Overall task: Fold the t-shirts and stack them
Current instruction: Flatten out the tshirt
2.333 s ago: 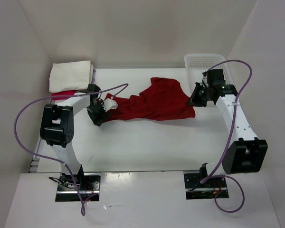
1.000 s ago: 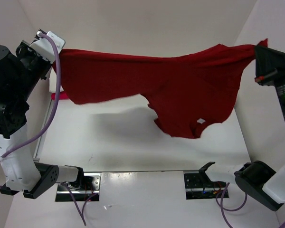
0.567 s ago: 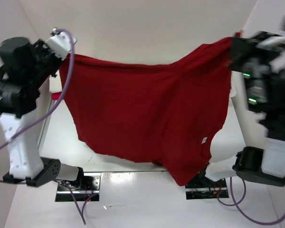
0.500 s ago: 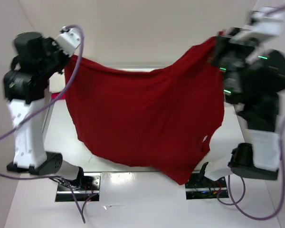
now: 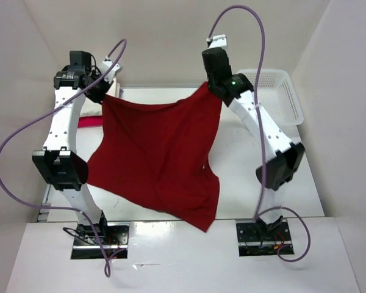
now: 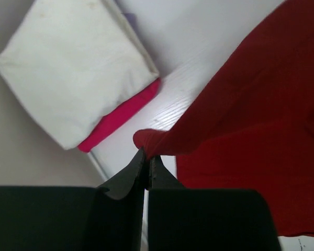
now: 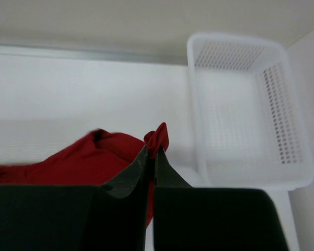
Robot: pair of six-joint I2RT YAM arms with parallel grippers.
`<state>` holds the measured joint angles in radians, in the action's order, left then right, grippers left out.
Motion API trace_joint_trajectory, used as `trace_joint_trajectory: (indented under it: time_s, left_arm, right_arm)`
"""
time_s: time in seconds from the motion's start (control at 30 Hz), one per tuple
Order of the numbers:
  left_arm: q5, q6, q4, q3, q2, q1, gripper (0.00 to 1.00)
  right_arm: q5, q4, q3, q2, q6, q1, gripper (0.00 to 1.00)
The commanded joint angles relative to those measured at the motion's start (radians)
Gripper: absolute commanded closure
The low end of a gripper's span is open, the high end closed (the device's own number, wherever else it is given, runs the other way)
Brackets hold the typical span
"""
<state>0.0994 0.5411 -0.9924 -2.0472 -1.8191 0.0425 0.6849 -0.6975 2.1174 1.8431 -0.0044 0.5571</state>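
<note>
Done: folded cream-white cloth shirt (image 6: 73, 63) atop magenta-pink cloth shirt (image 6: 120, 117), table (image 5: 238, 183) far-left corner; pending: dark red cloth t-shirt (image 5: 158, 159), unfolded, pinched by my left end effector (image 6: 145, 157) and right end effector (image 7: 150, 151).

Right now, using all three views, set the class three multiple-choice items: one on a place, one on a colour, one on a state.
1. Where does the white basket stand?
A) far right corner of the table
B) between the arm bases
C) at the near edge

2. What colour is the top folded shirt?
A) green
B) cream white
C) black

3. The dark red t-shirt is:
A) folded flat
B) lying in the basket
C) pinched by the left gripper and right gripper, hanging spread

1 A: the top view shows it there.
2 B: cream cloth lies over the pink shirt.
3 C: both wrist views show shut fingers on red cloth.
</note>
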Motion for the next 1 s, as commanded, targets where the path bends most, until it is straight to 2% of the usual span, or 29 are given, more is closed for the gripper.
trace_joint_trajectory:
  time_s: [0.0,0.17,0.3,0.57,0.63,0.77,0.87,0.97]
  left_arm:
    - [0.097,-0.033,0.121,0.085,-0.011,-0.001,1.00]
    - [0.079,-0.081,0.265,0.150,-0.075,0.010,1.00]
    - [0.022,-0.110,0.310,0.125,-0.147,0.019,1.00]
    - [-0.030,-0.101,0.356,0.125,-0.189,0.028,1.00]
    - [-0.046,-0.101,0.342,0.060,-0.201,0.028,1.00]
    - [-0.004,-0.110,0.284,-0.033,-0.137,0.060,1.00]
    - [0.035,-0.089,0.215,-0.083,-0.048,0.060,1.00]
    - [0.094,-0.079,0.129,-0.204,0.038,0.060,1.00]
  right_arm:
    - [-0.179,-0.023,0.035,0.049,0.121,-0.104,1.00]
    - [-0.272,-0.085,0.165,0.207,0.162,-0.244,1.00]
    - [-0.303,-0.115,0.245,0.257,0.175,-0.276,1.00]
    - [-0.349,-0.094,0.155,0.219,0.196,-0.365,1.00]
    - [-0.361,-0.106,0.154,0.219,0.207,-0.375,1.00]
    - [-0.426,-0.128,0.202,0.112,0.198,-0.385,1.00]
    - [-0.426,-0.100,0.122,-0.074,0.173,-0.385,1.00]
    - [-0.337,-0.073,0.095,-0.269,0.138,-0.364,1.00]
